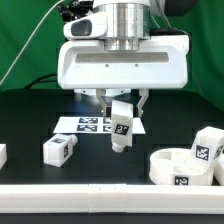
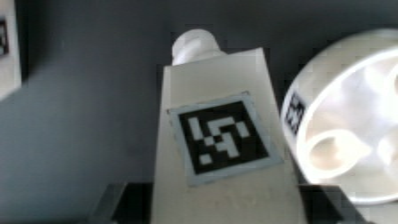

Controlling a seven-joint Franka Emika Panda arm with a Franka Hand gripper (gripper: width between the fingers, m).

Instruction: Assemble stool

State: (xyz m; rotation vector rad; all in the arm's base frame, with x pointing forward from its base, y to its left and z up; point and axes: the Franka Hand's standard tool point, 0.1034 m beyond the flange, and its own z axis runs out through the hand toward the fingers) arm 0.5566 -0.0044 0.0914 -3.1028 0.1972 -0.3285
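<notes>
White leg [image 2: 210,120] fills most of the shot, pinched in the tool [image 2: 222,203]. Its black-and-white tag [image 2: 224,140] faces the camera, rounded peg end pointing away. The round seat [image 2: 356,110] is just beside it, pretty blurry. Dark bench [image 2: 89,130] underneath. There's a white tagged thing [image 2: 7,50] at the edge, can't tell what.
</notes>
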